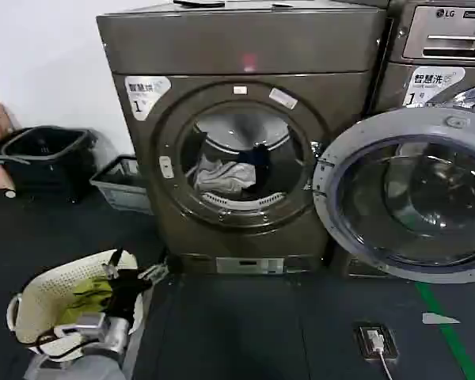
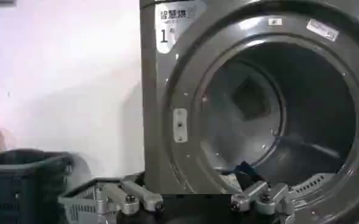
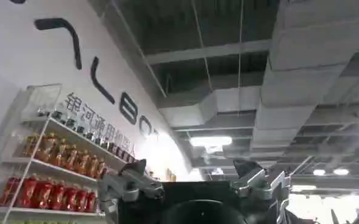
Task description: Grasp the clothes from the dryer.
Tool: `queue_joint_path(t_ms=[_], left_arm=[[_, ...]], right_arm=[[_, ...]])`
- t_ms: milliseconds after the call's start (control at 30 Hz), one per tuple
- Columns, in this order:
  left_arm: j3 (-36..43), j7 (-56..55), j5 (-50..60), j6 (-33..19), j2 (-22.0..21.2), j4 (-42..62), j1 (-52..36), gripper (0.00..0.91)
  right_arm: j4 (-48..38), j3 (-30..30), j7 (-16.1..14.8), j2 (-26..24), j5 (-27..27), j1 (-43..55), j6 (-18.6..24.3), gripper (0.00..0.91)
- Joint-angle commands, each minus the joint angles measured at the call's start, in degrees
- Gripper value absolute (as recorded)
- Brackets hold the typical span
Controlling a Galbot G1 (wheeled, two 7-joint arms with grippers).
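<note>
Though heaped low inside the drum, easy enough to reach through the open porthole: clothes (image 1: 231,172), at the centre of the head view, inside the dryer (image 1: 237,229). A pale piece to the left, a dark one just beside it to the right, touching. Round door (image 1: 412,198) swung open at the right of the frame.

Left pincer (image 1: 140,276) at the lower left of the head view, well apart from the porthole and just beside a white basket (image 1: 43,297) with a yellow-green cloth (image 1: 87,297). In the left wrist view, left pincer (image 2: 194,204) spread wide and holding nothing, aimed at the drum, with a corner of the clothes (image 2: 240,173) at the lower rim.

Right pincer (image 3: 194,192) likewise spread wide, holding nothing, pointed up toward a ceiling, parked.

Probably light, limp and floppy, no risk of breakage; likely to drape and trail. Best to pinch a raised fold near the top of the heap, ideally across both pieces.
</note>
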Motion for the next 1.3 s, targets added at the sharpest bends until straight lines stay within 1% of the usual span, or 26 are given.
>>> queue_joint_path(t_ms=[33, 133, 333, 533, 867, 1300], left_arm=[[-0.51, 1.00, -0.53, -0.56, 0.80, -0.64, 0.29, 0.907], [-0.46, 1.08, -0.47, -0.74, 0.42, -0.92, 0.52, 0.907], [-0.22, 1.18, -0.35, -0.60, -0.44, -0.51, -0.49, 0.907], [-0.35, 2.51, -0.25, -0.20, 0.96, -0.70, -0.15, 0.907], [-0.33, 3.55, -0.25, -0.51, -0.07, -1.00, 0.18, 0.907], [-0.33, 3.65, 0.12, -0.84, 0.39, -1.30, 0.56, 0.907]], right_arm=[[0.28, -0.42, -0.28, 0.35, 1.07, -0.26, 1.29, 0.907], [1.14, -0.52, -0.04, 0.49, 1.78, 0.11, 0.71, 0.907], [1.01, 0.01, -0.03, 0.68, 2.35, -0.05, 1.10, 0.907], [1.54, -0.55, 0.01, 0.64, 2.70, 0.77, 1.04, 0.907], [1.23, -0.08, -0.04, 0.31, 2.99, 0.52, 1.08, 0.907], [1.77, -0.27, -0.36, 0.45, 3.25, 0.36, 1.13, 0.907]])
